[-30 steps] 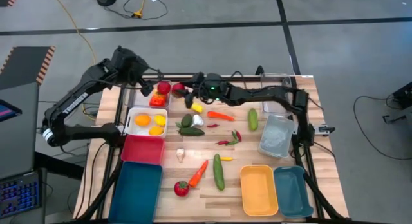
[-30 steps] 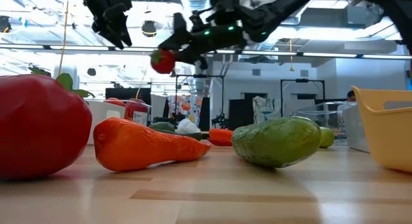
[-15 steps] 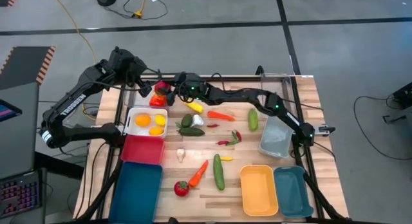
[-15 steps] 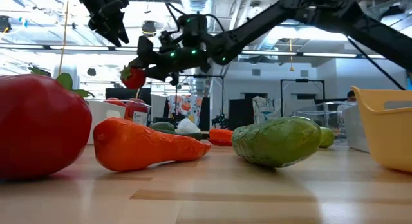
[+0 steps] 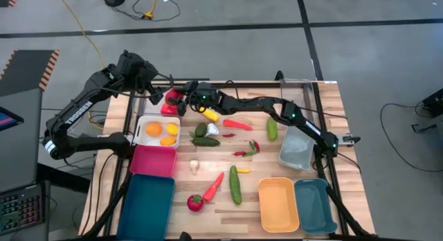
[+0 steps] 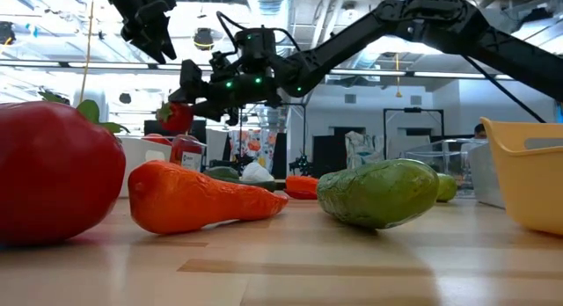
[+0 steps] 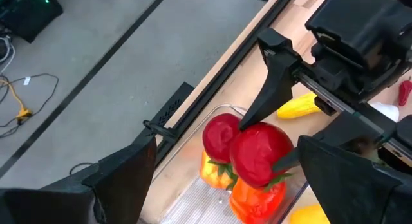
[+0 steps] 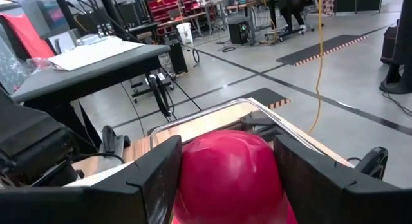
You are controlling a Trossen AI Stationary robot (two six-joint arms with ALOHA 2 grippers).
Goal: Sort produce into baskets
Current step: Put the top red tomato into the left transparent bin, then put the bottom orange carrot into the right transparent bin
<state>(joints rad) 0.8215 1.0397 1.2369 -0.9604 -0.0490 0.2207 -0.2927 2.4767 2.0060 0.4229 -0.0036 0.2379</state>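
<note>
i see the right gripper (image 5: 181,99) clenched on a red tomato (image 7: 260,153) above the clear basket (image 7: 193,203) at the worktop's far-left corner; left gripper (image 5: 154,93) released, hovering beside.

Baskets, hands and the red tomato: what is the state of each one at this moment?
Right hand: shut on the red tomato, above the clear basket.
Red tomato: held in the air, not yet dropped.
Left hand: open, empty, raised beside the clear basket.
Clear basket: holds red and orange produce.
White basket: holds yellow and orange pieces.
Pink basket: empty.
Yellow basket: empty.
</note>
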